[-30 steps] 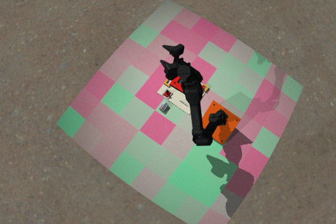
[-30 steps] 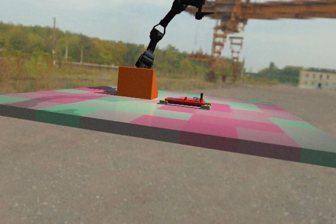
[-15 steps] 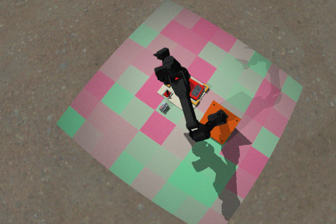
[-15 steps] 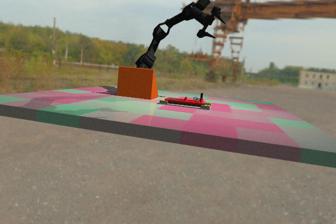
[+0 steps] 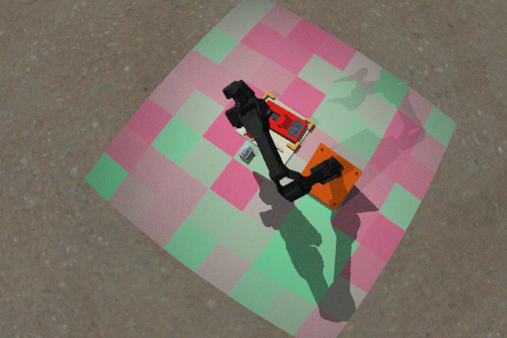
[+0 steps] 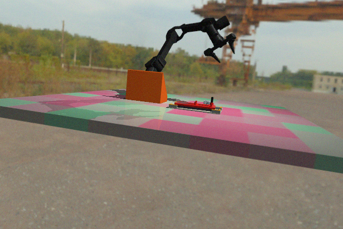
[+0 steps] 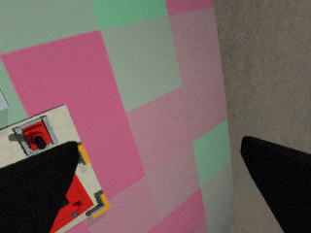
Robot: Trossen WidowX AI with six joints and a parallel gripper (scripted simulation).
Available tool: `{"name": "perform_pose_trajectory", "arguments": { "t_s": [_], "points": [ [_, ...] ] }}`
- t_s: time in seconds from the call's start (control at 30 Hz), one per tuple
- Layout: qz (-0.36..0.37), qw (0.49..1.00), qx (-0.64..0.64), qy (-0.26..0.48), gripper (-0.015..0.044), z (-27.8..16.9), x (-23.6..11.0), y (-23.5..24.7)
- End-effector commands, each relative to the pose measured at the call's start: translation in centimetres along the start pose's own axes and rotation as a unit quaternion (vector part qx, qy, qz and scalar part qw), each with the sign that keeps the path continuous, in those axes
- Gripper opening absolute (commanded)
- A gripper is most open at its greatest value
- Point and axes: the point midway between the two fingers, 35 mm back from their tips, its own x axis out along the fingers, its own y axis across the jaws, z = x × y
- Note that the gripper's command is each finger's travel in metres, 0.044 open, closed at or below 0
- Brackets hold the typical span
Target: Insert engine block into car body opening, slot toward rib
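Claw (image 6: 221,48) open, empty; one engine block (image 5: 246,153); one car body (image 5: 286,122)

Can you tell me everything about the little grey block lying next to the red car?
The small grey engine block is a boxy little piece with a paler, ribbed-looking top and a darker side. It looks like metal or plastic. It rests alone on the checkered pink and green platform, just off the corner of the cream base board that holds the red car body. Nothing grips it; the open black gripper hangs high above.
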Motion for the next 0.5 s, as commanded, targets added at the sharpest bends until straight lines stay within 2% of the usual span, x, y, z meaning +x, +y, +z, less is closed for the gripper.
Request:
{"name": "perform_pose_trajectory", "arguments": {
  "t_s": [0.0, 0.47],
  "points": [
    [0.068, 0.997, -0.025, 0.006, 0.0440, 0.1, 2.5, 3.0],
    [0.278, 0.954, -0.115, -0.002, 0.0440, 0.8, 7.2, 13.1]
  ]
}}
